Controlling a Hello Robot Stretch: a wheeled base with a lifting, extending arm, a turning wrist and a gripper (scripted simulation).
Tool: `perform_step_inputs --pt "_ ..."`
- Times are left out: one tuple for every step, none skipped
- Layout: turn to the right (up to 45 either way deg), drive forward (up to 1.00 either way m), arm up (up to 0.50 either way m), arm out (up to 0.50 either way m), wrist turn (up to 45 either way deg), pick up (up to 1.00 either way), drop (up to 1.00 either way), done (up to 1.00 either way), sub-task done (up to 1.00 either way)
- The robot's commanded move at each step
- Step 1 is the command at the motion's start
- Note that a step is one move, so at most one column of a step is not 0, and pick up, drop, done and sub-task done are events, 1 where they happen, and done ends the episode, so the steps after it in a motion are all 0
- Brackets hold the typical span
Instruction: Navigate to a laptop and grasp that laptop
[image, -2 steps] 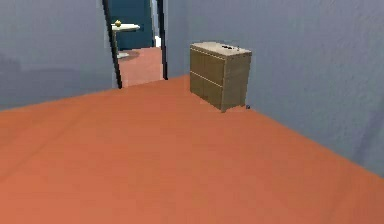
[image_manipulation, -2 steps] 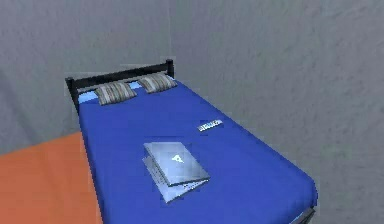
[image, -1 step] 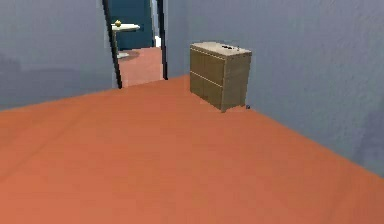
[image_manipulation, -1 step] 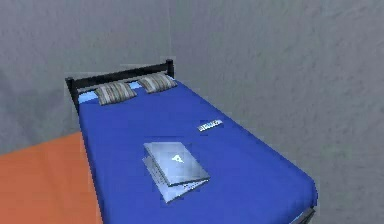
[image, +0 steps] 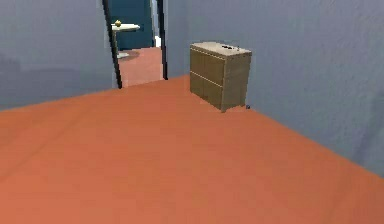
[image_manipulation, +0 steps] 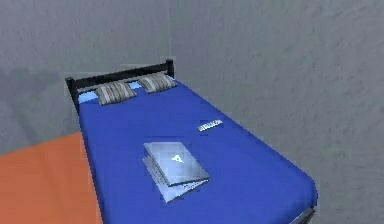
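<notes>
Arm side view has the thin grey slab laptop (image_manipulation: 177, 168) lying on a blue-covered bed (image_manipulation: 245, 160); likely stiff, smooth, fragile, best taken by an edge. Cannot tell the gripper state or offset.

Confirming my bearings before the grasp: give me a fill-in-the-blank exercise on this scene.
The laptop lies on a ____ bed.
____ striped pillows lie at the bed's head.
In the forward view, the wooden cabinet stands ____ of the doorway.
Missing: blue; two; right.
</notes>
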Motion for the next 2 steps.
perform_step_inputs --pt "0.0 0.0 0.0 0.32 0.0 0.0 0.0 0.0 0.0" --pt "0.0 0.0 0.0 0.0 45.0 0.0 0.0 0.0 0.0"
